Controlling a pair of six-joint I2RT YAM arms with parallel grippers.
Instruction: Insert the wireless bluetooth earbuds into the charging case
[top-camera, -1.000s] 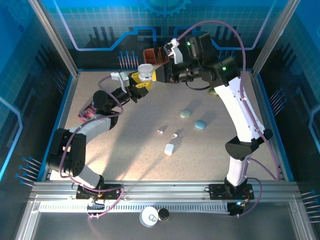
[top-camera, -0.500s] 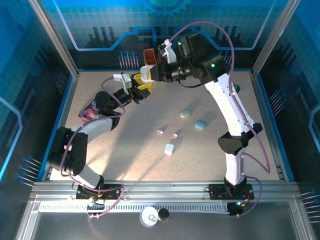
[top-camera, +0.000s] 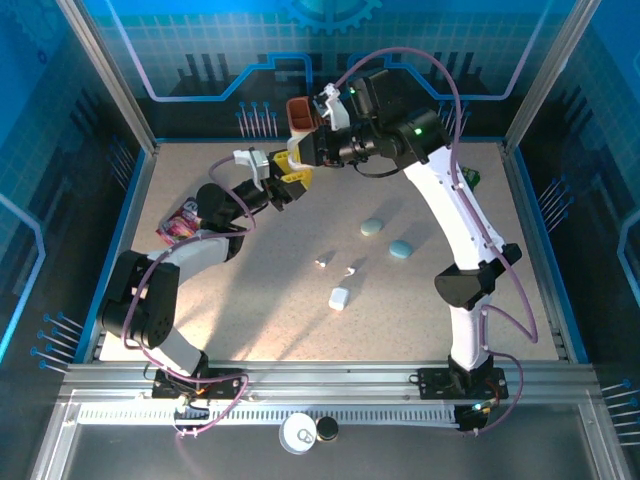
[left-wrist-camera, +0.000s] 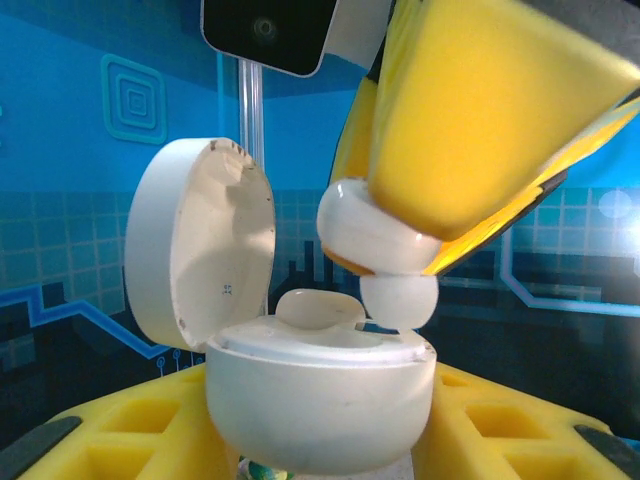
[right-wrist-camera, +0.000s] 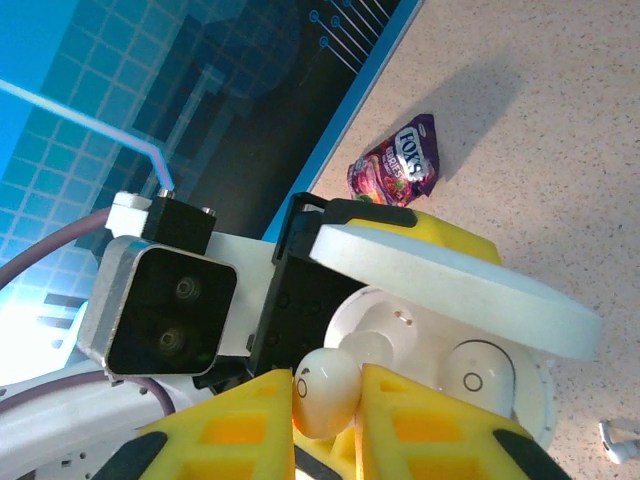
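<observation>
A small white plastic earbud (left-wrist-camera: 385, 250) with a rounded tip is pinched between the yellow padded fingers (left-wrist-camera: 480, 110) of the right gripper (right-wrist-camera: 328, 402). It hangs just above the open mouth of the white rounded plastic charging case (left-wrist-camera: 320, 400), its tip close to the rim on the side away from the hinge. I judge it is held this way so that the tip can go straight down into a well.

The left gripper (left-wrist-camera: 320, 445) has its yellow fingers pressed in on the case from both sides and holds it up off the table. The mouth faces upward and the round lid (left-wrist-camera: 200, 245) is swung back, which leaves the opening free for the other arm.

Inside the case, the right wrist view shows one round well (right-wrist-camera: 480, 375) that looks empty. A domed white shape (left-wrist-camera: 320, 305) rises at the case's middle; I cannot tell whether it is a seated earbud or part of the moulding.

Well below and nearer than the case, two loose white earbuds (top-camera: 322, 263) lie on the speckled beige table (top-camera: 250, 310). A closed white pebble-shaped case (top-camera: 339, 298) lies just nearer than them. Two pale blue-green pebble-shaped cases (top-camera: 373, 228) lie off to the case's right, and a purple sweet packet (right-wrist-camera: 395, 165) to its left.
</observation>
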